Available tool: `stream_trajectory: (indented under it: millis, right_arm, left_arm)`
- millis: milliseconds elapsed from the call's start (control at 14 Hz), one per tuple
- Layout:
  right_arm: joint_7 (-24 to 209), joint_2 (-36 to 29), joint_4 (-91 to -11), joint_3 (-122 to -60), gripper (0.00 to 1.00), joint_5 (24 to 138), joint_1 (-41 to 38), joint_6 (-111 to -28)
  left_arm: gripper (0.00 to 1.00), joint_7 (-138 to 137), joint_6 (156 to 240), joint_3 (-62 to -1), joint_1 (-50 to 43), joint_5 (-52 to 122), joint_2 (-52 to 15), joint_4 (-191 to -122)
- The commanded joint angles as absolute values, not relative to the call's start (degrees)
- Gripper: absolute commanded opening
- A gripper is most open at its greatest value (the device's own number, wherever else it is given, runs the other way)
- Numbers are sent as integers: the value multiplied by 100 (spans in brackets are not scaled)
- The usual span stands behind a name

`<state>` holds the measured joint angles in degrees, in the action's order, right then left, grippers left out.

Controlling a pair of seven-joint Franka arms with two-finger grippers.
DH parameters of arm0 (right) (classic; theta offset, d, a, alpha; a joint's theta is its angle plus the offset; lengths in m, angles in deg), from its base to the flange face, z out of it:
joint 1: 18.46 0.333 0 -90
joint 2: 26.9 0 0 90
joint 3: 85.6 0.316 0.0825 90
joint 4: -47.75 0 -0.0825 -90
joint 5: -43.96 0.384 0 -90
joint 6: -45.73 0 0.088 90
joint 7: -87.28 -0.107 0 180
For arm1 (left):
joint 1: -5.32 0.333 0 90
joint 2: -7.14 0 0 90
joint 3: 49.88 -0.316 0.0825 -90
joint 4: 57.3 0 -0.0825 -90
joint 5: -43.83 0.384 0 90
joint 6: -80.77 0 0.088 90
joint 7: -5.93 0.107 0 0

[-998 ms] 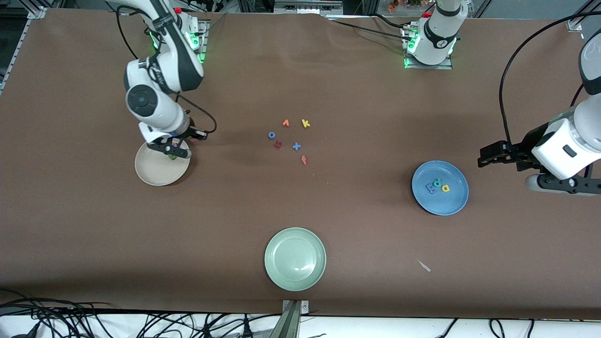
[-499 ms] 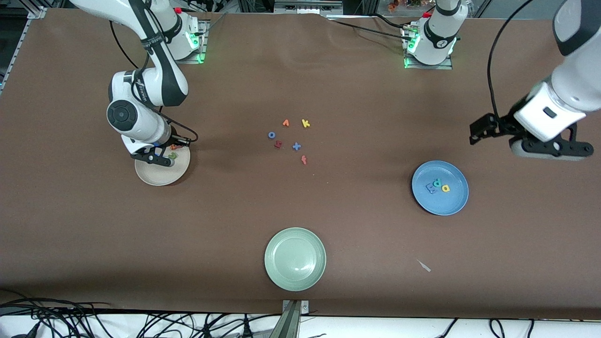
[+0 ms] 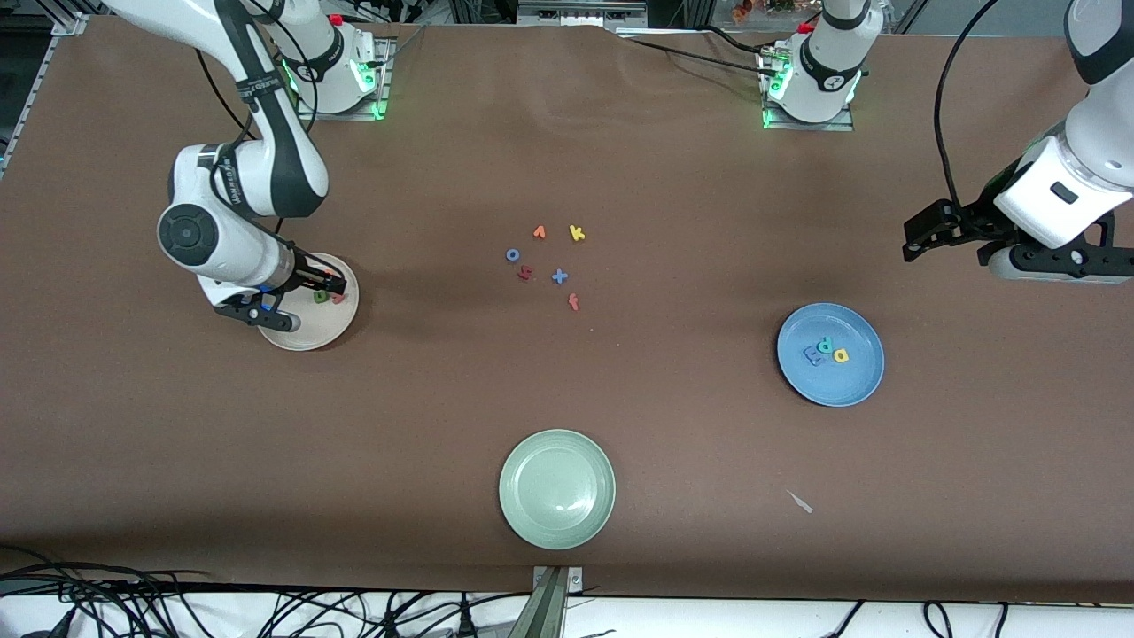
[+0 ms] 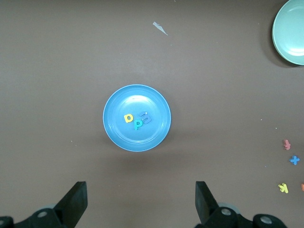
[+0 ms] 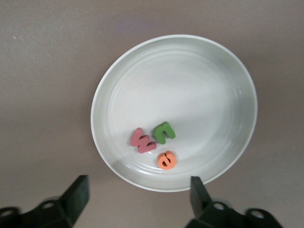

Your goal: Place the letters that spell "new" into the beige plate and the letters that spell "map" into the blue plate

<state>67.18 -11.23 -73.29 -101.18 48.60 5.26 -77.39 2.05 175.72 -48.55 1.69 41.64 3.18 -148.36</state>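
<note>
Risk small: n (image 5: 164,132), e (image 5: 166,160), w (image 5: 142,140) inside beige plate (image 5: 199,61); m (image 4: 147,117), a (image 4: 128,118), p (image 4: 138,124) inside blue plate (image 4: 118,137). Right gripper (image 5: 135,202) spread empty over beige plate edge, could nudge it if lowered; left gripper (image 4: 141,209) spread, idle above bare table beside blue plate

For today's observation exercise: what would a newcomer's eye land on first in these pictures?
Probably the three plates on the brown table: a beige plate under the open right gripper holding w, n and e, and a blue plate holding a, p and m. A green plate sits nearest the camera, loose letters mid-table.

Glossy beige plate (image 5: 142,61), matt brown tablecloth (image 3: 709,221)
</note>
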Motion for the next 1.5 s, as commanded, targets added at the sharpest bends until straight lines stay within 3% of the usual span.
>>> stream_trajectory:
  millis: [0,499,784,1212,1425]
  right_arm:
    - [6759,-1046,-6793,-10054,100,4844,527,-7006]
    - [6925,-1064,-5194,-9869,100,4906,536,-4878]
    - [7909,-1064,-4473,-9922,100,4906,457,-4113]
    - [8912,-1687,-4462,-9738,100,4827,-244,-3988]
    - [9140,-2134,-4497,-9089,100,4390,-843,-4032]
  left_arm:
    - [100,294,17375,-4891,136,4155,134,-14528]
    - [100,479,17375,-4882,145,4155,134,-14519]
    - [100,593,17358,-4891,189,4146,134,-14519]
    - [100,593,17349,-4891,224,4146,125,-14528]
    - [100,593,17279,-4891,233,4146,125,-14545]
